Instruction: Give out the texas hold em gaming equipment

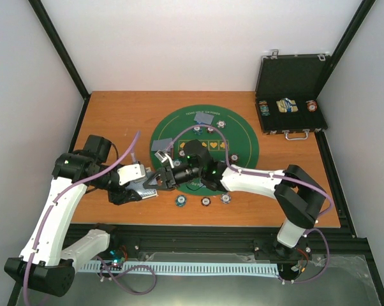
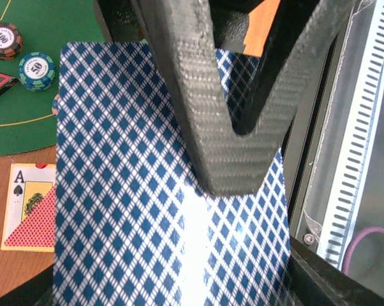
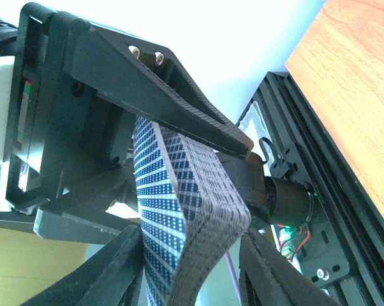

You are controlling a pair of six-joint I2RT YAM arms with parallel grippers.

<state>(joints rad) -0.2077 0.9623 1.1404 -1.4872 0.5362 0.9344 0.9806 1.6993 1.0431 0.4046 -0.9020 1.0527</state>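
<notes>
A deck of blue-diamond-backed playing cards [image 2: 128, 191] is held in my left gripper [image 2: 179, 284] above the green mat's [image 1: 243, 137] left edge. In the right wrist view the deck [image 3: 179, 191] is bent. My right gripper [image 3: 191, 236] is open, with one finger on each side of the deck; one black finger [image 2: 211, 127] lies across the top card. The two grippers meet in the top view, left [image 1: 145, 185] and right [image 1: 163, 178]. Two blue-grey cards [image 1: 205, 118] [image 1: 163, 145] lie on the mat. Striped chips [image 1: 180, 201] [image 1: 206, 201] [image 1: 226, 198] sit along its near edge.
An open black case [image 1: 291, 95] with chips and cards stands at the back right. A face-up ace of spades [image 2: 20, 191] lies on the wood below the deck. Two chips [image 2: 5, 39] [image 2: 36, 70] are on the mat nearby. The black rail [image 3: 332, 210] runs along the near table edge.
</notes>
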